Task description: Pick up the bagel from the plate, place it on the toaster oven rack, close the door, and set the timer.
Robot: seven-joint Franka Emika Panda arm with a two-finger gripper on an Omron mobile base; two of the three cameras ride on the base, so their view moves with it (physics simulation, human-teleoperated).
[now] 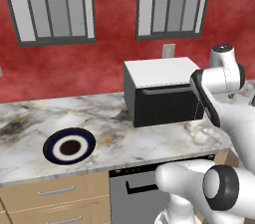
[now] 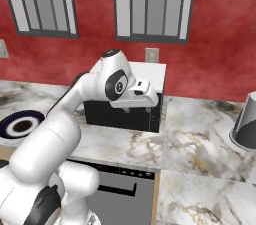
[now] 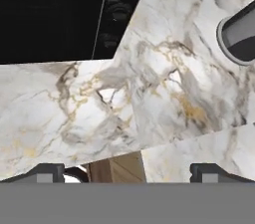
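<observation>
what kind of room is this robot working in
Most likely a home kitchen, computer-rendered: a white marble counter with grey and gold veins over light wooden drawers, a boxy black toaster oven with a white top against a red wall, and a round navy-rimmed plate.

The left base view looks from behind the arm's left side, forward and down across the tabletop [image 1: 114,118] toward the red wall, with the plate [image 1: 69,147] near at 8 o'clock and the oven [image 1: 162,91] at 3 o'clock. The right base view looks from behind the arm's right side at the same tabletop, oven [image 2: 135,101] and plate [image 2: 21,123], the plate now at 9 o'clock. The hand view sits close above the marble, rolled, with the oven's black front [image 3: 55,19] at 11 o'clock.
</observation>
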